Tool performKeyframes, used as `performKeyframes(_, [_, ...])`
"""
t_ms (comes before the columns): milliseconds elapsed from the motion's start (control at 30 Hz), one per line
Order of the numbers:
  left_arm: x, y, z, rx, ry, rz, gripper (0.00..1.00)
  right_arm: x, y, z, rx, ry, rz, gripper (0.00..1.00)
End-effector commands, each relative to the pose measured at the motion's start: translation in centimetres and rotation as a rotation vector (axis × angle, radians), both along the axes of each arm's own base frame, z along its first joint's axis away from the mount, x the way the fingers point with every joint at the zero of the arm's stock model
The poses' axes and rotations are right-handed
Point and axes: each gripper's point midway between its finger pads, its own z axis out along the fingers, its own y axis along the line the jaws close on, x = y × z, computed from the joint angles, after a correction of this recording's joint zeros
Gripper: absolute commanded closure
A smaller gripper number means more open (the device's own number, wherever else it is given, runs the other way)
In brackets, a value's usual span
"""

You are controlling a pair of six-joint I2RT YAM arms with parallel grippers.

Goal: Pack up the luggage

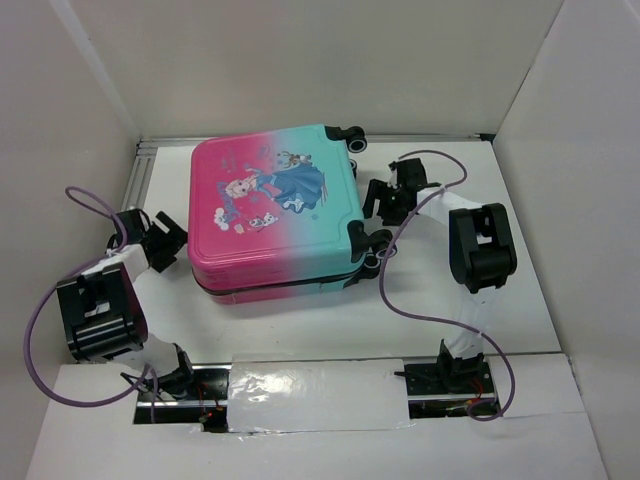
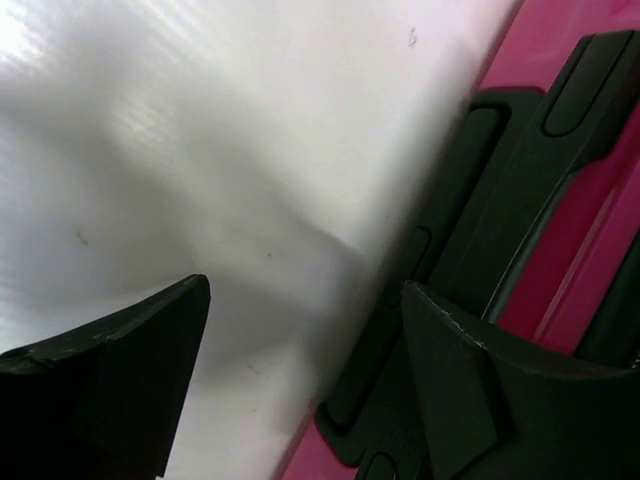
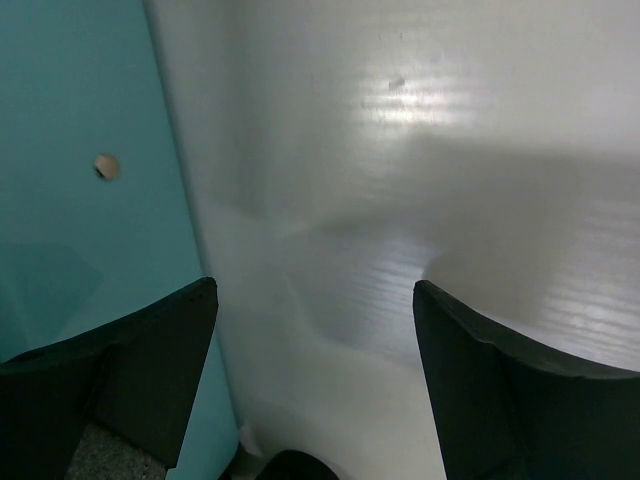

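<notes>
Now, the luggage (image 1: 275,215) lies flat and shut in the middle of the white bench (image 1: 520,290), its printed pink-to-teal shell facing up and black wheels (image 1: 375,245) along its right side. The left pincer (image 1: 168,243) sits at centre left of the overhead frame, right by the pink edge — fingers spread, nothing between them. In its wrist view one finger (image 2: 500,390) overlaps the black handle (image 2: 520,180) set into the pink side at the right of the frame; whether they touch cannot be told. Over on the right, the right pincer (image 1: 385,200) hovers just beside the teal end, near the wheels — released as well, only bare bench between its fingers (image 3: 500,380), teal shell filling the left of that view.
</notes>
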Motion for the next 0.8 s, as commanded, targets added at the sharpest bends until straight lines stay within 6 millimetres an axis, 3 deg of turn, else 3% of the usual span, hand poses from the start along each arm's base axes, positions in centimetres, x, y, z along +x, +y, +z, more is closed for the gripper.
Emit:
performKeyframes(0, [2.6,-4.8,3.0,-0.028,-0.133,-0.19,0.09,0.4,1.2,1.8,0.04,-0.063,0.008,0.15])
performKeyframes(100, [3.5,-8.2,2.6,-0.036,-0.126,-0.286,0.09,0.5,1.8,1.6,0.053,-0.057,0.002,0.15])
performKeyframes(167, [4.5,-10.0,2.8,-0.036,-0.139,-0.337,0.11,0.4,2.8,1.6,0.09,-0.053,0.014,0.15])
performKeyframes(200, [4.6,-11.8,2.6,-0.041,-0.132,-0.384,0.11,0.3,3.7,1.5,0.118,-0.038,0.008,0.16])
performKeyframes(267, [4.8,-14.2,1.4,-0.048,-0.116,-0.431,0.11,0.6,5.2,2.0,0.148,-0.052,0.02,0.16])
performKeyframes(433, [7.0,-18.5,0.9,-0.06,-0.114,-0.529,0.11,1.9,5.1,2.8,0.116,-0.093,-0.02,0.16])
performKeyframes(467, [8.2,-19.4,1.2,-0.059,-0.129,-0.547,0.11,2.7,4.1,3.2,0.11,-0.108,-0.045,0.16])
performKeyframes(500, [8.0,-20.6,1.1,-0.062,-0.118,-0.575,0.11,3.2,3.7,4.1,0.115,-0.128,-0.055,0.16])
performKeyframes(533, [8.7,-21.2,1.6,-0.055,-0.126,-0.583,0.11,3.6,2.6,4.1,0.113,-0.13,-0.078,0.16])
performKeyframes(667, [8.7,-22.4,0.7,-0.05,-0.103,-0.604,0.11,5.5,1.7,6.2,0.136,-0.181,-0.082,0.16])
performKeyframes(767, [9.0,-22.5,0.7,-0.063,-0.124,-0.588,0.11,7.3,2.5,7.0,0.164,-0.207,-0.057,0.16])
